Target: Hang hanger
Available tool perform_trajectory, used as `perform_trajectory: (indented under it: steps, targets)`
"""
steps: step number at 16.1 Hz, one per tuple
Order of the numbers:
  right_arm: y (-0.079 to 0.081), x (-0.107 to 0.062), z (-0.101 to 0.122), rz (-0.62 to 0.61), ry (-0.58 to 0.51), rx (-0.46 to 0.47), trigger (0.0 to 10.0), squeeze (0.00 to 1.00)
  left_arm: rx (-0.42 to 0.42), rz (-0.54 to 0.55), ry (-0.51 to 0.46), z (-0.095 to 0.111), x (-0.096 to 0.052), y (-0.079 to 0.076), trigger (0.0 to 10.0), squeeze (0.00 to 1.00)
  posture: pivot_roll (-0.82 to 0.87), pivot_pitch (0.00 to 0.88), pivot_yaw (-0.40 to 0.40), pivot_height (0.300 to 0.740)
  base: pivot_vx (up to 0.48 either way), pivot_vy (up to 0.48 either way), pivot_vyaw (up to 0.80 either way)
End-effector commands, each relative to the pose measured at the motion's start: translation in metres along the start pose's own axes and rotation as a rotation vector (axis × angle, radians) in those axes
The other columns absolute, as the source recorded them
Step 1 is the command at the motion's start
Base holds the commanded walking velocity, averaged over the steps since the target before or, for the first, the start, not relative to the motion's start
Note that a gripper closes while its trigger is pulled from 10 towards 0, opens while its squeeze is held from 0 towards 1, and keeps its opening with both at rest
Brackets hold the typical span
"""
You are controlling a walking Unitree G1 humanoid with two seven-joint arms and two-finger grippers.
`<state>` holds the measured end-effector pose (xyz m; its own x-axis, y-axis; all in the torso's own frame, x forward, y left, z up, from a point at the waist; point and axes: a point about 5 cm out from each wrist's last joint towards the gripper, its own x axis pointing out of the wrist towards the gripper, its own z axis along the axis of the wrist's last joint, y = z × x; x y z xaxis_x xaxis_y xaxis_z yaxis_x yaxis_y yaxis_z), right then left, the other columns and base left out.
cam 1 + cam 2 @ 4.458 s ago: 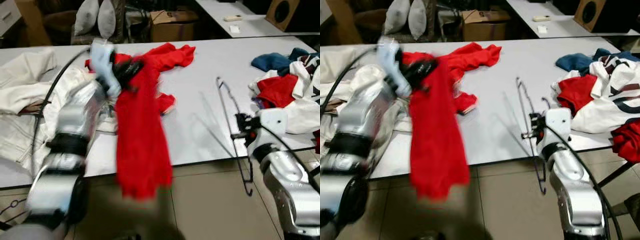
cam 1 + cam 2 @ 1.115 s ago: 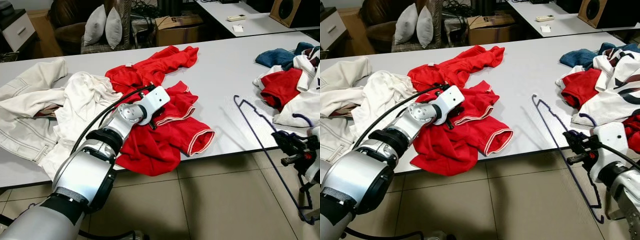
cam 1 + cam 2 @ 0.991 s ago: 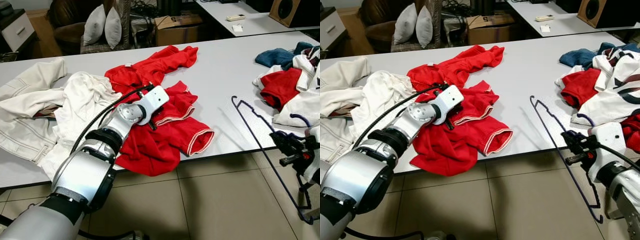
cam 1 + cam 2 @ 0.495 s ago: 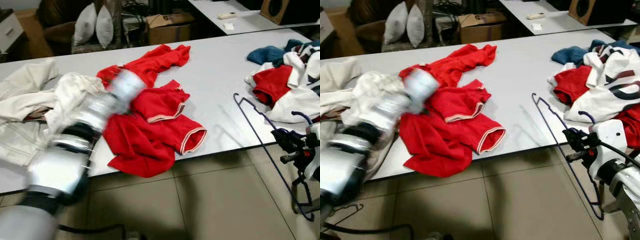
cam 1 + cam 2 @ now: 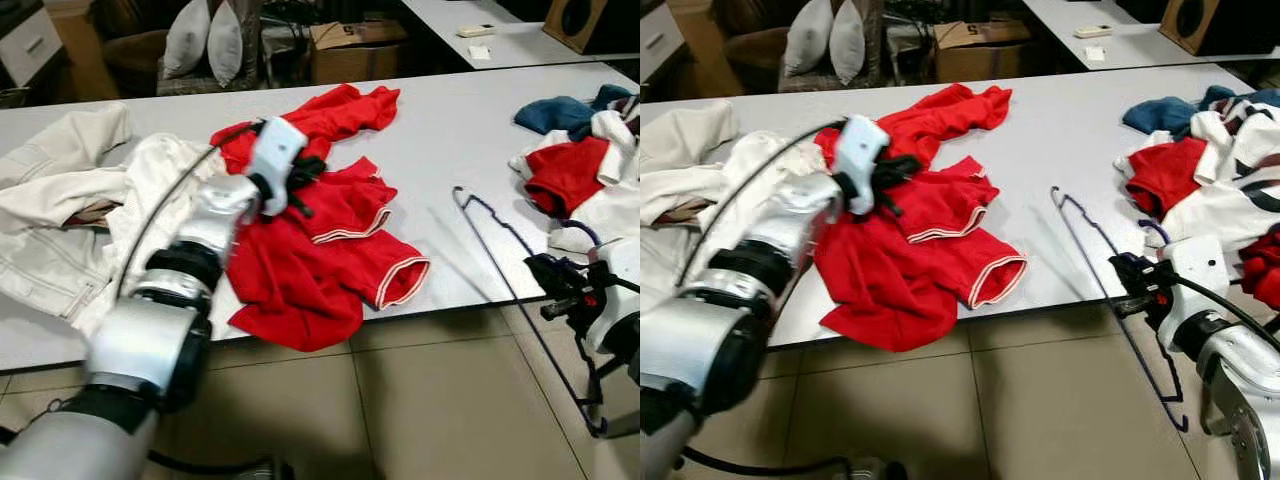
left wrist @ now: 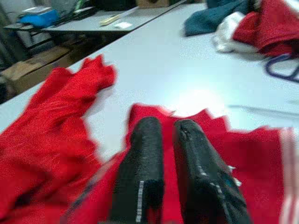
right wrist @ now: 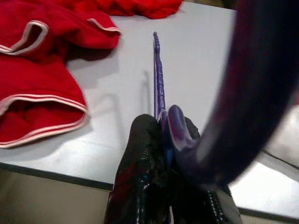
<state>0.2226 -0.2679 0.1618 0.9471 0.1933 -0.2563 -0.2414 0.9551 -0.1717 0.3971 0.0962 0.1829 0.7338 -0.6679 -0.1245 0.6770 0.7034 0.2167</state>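
The right gripper [image 5: 1127, 275] pinches a thin purple wire hanger [image 5: 1095, 235] at the table's [image 5: 1060, 130] front edge, its frame slanting over the smooth surface. The left gripper [image 6: 163, 135], fingers nearly together and empty, hovers over the crumpled red shirt [image 5: 330, 260] mid-table.

Red shirt [image 5: 330, 255], white clothes [image 5: 80, 210]

Both grippers [image 5: 305, 180] [image 5: 1122, 275] closed, arms outstretched.
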Motion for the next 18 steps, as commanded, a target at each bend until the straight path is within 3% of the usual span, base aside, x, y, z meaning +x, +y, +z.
perform_trajectory:
  steps: [1,4,7,10,12,16,17,18]
  targets:
    - [-0.004,-0.001,0.001,-0.040,0.001,0.000,10.0,0.00,0.012,-0.016,0.003,0.000,0.006,-0.009,10.0,1.00,-0.09,0.000,0.066,0.740,0.000,0.000,0.00]
    - [-0.007,-0.007,0.000,-0.097,0.007,0.011,10.0,0.00,0.007,-0.083,0.018,-0.007,0.024,-0.044,10.0,1.00,-0.14,0.000,0.087,0.740,0.000,0.000,0.00]
    - [-0.005,-0.014,0.000,-0.105,0.007,0.018,10.0,0.00,0.060,-0.105,0.058,-0.013,0.030,-0.060,10.0,1.00,-0.18,0.000,0.107,0.740,0.000,0.000,0.00]
    - [-0.006,-0.020,-0.002,-0.123,0.016,0.023,10.0,0.00,0.172,-0.079,0.121,-0.021,0.031,-0.067,10.0,1.00,-0.19,0.000,0.114,0.740,0.000,0.000,0.00]
    - [-0.007,-0.022,-0.003,-0.126,0.021,0.024,10.0,0.00,0.186,-0.065,0.132,-0.023,0.032,-0.069,10.0,1.00,-0.18,0.000,0.111,0.740,0.000,0.000,0.00]
    - [-0.004,-0.020,-0.002,-0.121,0.020,0.028,10.0,0.00,0.348,-0.023,0.177,-0.030,0.031,-0.069,10.0,1.00,-0.18,0.000,0.109,0.740,0.000,0.000,0.00]
    - [-0.003,-0.019,-0.001,-0.116,0.017,0.028,10.0,0.00,0.417,-0.002,0.219,-0.036,0.028,-0.066,10.0,0.00,-0.18,0.000,0.110,0.740,0.000,0.000,0.00]
    - [-0.002,-0.019,-0.001,-0.115,0.017,0.028,10.0,0.00,0.437,0.010,0.231,-0.038,0.027,-0.065,10.0,0.00,-0.18,0.000,0.110,0.740,0.000,0.000,0.00]
